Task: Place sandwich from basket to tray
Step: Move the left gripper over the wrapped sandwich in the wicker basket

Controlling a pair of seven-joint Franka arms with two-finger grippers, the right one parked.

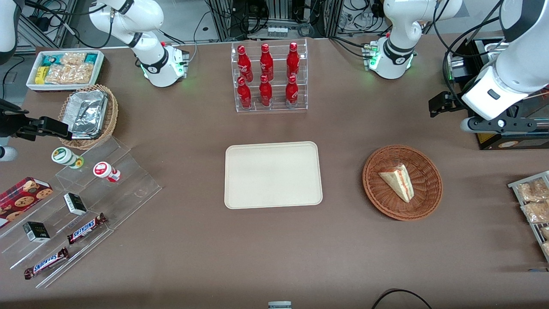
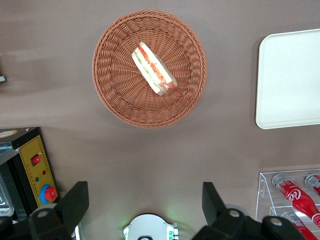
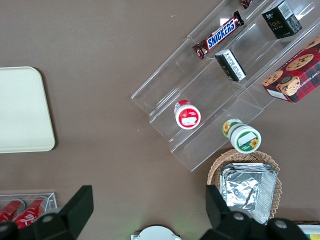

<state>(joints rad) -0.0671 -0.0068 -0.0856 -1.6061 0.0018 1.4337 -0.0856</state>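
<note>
The gripper [image 2: 145,210] is hovering with fingers apart, well above the basket [image 2: 107,90]; gripping the sandwich [image 2: 153,68] off-centre risks squashing or tipping it.

"SNICKERS" was readable on 2 brown candy bars [image 1: 87,228] [image 1: 46,262] on the clear acrylic stepped shelf [image 1: 107,189], and on 1 bar [image 3: 220,34] in the right wrist view. Red bottles [image 1: 266,75] in the clear rack carried white script, not fully legible. The cookie box [image 1: 23,195], small black boxes [image 1: 75,203] and yogurt cup lids had print too small to read.
</note>
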